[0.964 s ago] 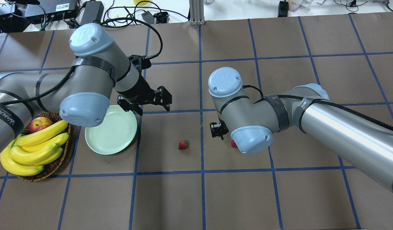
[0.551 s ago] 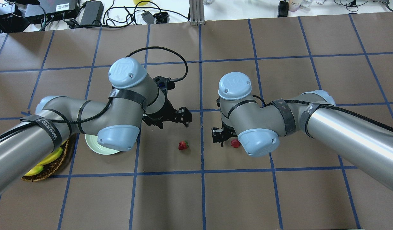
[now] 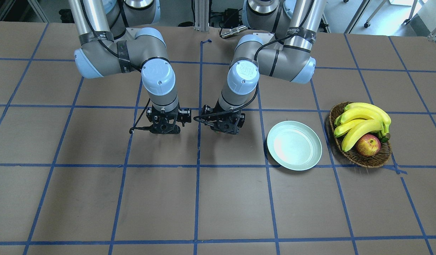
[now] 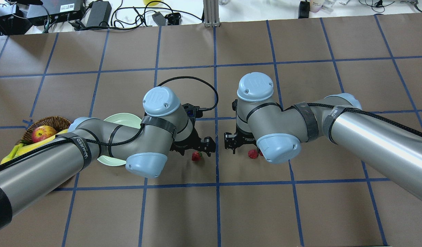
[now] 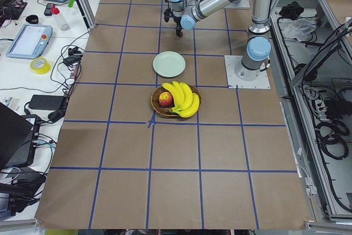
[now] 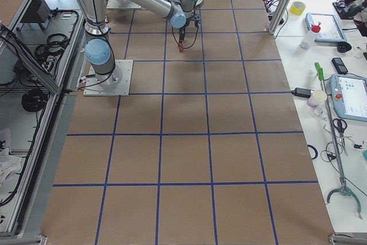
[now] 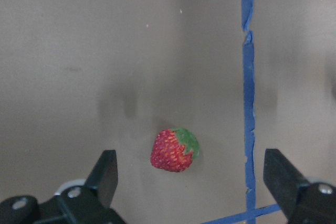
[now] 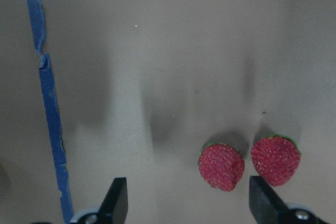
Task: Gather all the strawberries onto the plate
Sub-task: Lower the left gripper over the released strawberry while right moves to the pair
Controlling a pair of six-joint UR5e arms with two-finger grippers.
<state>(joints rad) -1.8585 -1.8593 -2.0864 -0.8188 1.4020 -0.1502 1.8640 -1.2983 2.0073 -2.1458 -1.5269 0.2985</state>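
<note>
The left pincer (image 7: 190,169) is held wide open and empty, straddling a lone strawberry (image 7: 175,150) for a grasp. The right pincer (image 8: 191,198), less widely spread and empty, is poised over two strawberries (image 8: 221,165) lying side by side, mid-worktop. The plate (image 3: 294,145) is set nearer the worktop's left edge, unfilled.

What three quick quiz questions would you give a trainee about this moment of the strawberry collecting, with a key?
1. True or false: the plate already holds fruit.
2. How many strawberries lie on the table in the wrist view of the right gripper?
3. Pick one. The left gripper is: A) shut on a berry; B) open, with one strawberry on the table between its fingers in its wrist view; C) open, with no berry in view.

Key: 1 false, the plate is bare; 2 two, side by side; 3 B.
</note>
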